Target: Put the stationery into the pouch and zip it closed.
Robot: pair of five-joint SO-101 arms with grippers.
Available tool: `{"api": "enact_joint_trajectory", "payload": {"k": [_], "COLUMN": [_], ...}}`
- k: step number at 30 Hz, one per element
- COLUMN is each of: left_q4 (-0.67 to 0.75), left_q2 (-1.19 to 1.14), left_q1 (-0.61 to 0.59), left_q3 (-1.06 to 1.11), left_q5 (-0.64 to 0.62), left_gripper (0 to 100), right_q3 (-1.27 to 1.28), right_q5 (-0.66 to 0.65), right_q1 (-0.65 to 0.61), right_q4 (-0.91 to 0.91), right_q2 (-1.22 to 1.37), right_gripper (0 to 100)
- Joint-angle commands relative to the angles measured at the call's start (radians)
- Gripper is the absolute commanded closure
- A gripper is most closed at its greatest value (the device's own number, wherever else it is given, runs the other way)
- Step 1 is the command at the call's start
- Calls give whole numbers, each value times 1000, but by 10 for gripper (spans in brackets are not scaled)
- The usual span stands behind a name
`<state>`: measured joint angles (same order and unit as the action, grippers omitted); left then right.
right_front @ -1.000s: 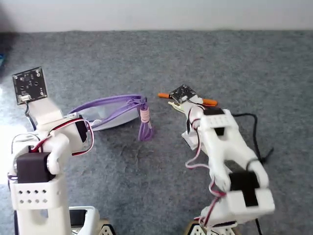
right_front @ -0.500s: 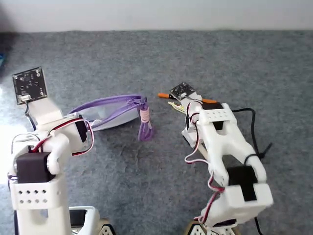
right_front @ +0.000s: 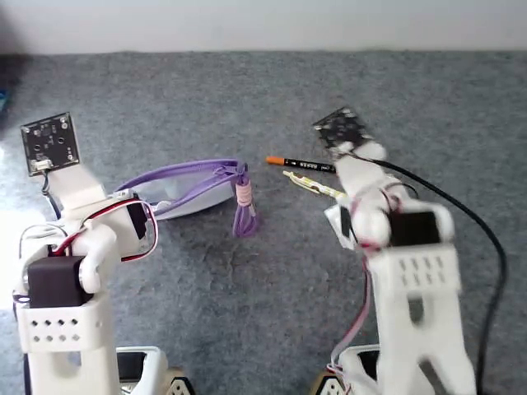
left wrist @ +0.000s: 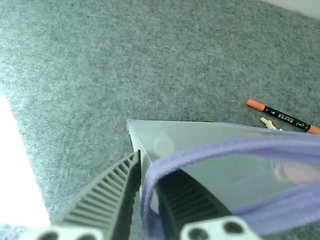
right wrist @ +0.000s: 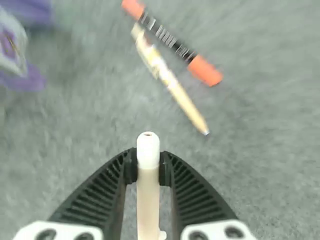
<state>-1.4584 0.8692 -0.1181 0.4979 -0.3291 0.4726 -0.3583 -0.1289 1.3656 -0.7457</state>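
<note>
Right arm's fingers [right wrist: 102,190], clamping a white pen [right wrist: 148,152], have pulled back.

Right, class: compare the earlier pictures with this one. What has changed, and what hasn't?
The right arm rose and swung off the orange marker, uncovering it; the right gripper is shut on a white pen. The marker, the yellow pen, the pouch and the left gripper clamping it stayed put.
</note>
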Motion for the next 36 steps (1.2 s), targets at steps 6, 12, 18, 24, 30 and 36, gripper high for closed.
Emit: {"api": "enact_joint_trajectory", "payload": {"k": [6,12,18,24,30,36], "left_q4": [25,25,25,25,25,25], "left_q2": [-12,-12,-12,-11,-11,-11], "left_q1": [-2,-3,-2,-3,-6,-8], "left_q3": [8,8,8,8,8,8], "left_q5": [-9,-9,-9,-9,-9,-9], "left_gripper": [988,988,988,988,988,988], "right_q3": [-169,-262,-253,-241,-241,-241], "right_q5": [229,327,302,265,264,252], "right_q1": [-165,-412,-602,-633,-697,-743], "right_q4": [27,-205,-541,-816,-952,-1066], "right_q2": [-317,-317,-252,-97,33,131], "right_gripper": [991,991,991,991,991,990]}}
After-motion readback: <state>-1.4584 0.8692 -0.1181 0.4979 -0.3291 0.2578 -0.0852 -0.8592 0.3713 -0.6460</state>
